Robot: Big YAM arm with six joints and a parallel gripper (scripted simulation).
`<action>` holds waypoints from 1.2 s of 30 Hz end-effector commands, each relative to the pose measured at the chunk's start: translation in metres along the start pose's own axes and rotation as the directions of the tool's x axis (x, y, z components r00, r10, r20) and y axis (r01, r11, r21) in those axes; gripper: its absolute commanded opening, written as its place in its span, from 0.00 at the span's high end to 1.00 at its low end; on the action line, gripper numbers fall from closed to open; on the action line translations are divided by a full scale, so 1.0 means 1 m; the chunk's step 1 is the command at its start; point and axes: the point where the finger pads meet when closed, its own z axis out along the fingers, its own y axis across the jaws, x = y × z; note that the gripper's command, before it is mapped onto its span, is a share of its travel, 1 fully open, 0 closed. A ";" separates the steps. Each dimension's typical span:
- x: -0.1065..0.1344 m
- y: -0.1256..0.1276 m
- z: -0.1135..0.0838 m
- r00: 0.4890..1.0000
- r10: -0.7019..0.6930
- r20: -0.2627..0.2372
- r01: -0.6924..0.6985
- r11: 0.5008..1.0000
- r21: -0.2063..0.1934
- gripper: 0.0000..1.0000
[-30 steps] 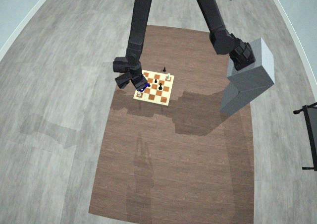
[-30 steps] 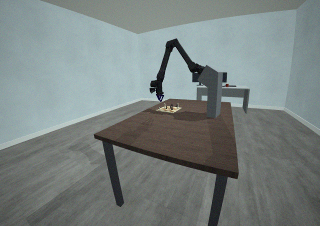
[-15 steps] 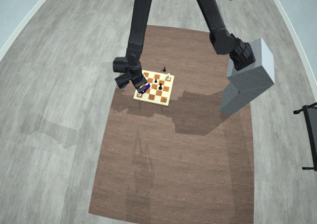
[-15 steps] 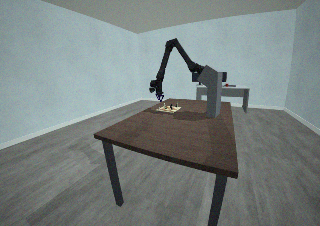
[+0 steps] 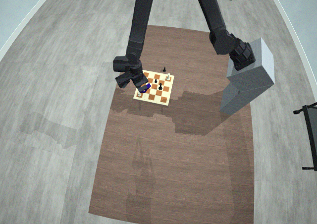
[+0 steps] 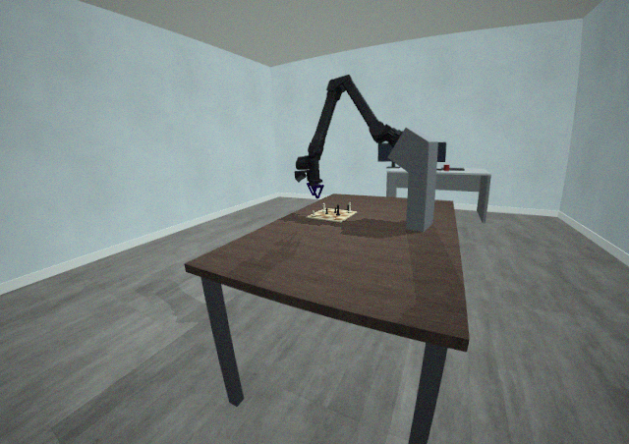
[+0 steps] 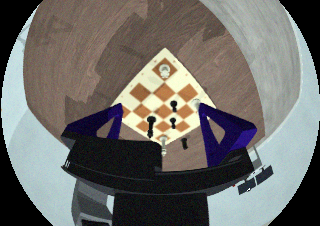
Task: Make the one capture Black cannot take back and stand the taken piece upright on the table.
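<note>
Gripper (image 5: 145, 87) (image 6: 315, 194) (image 7: 160, 107): fingers wide, nothing between them — raised above the board (image 5: 150, 101) (image 6: 324, 219) (image 7: 165, 53).
Corner white piece (image 5: 139, 94) (image 6: 313, 212) (image 7: 165, 71): below the fingers, toward the near-left corner in the top view; looks upright.
Black pawn (image 5: 164, 69) (image 7: 184, 143): off the board, beyond its far edge, upright.
Black pieces on board: 3.
Likely next: lift away — capture probably done, with 1 pawn out.
</note>
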 end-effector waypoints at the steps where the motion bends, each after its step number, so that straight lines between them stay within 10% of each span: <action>1: -0.011 -0.005 -0.028 0.999 0.014 0.035 -0.014 1.000 0.010 0.00; 17: -0.013 -0.009 -0.086 0.999 0.019 0.042 -0.020 1.000 0.015 0.00; 36: -0.009 -0.008 -0.077 1.000 0.014 0.025 -0.015 1.000 0.014 0.00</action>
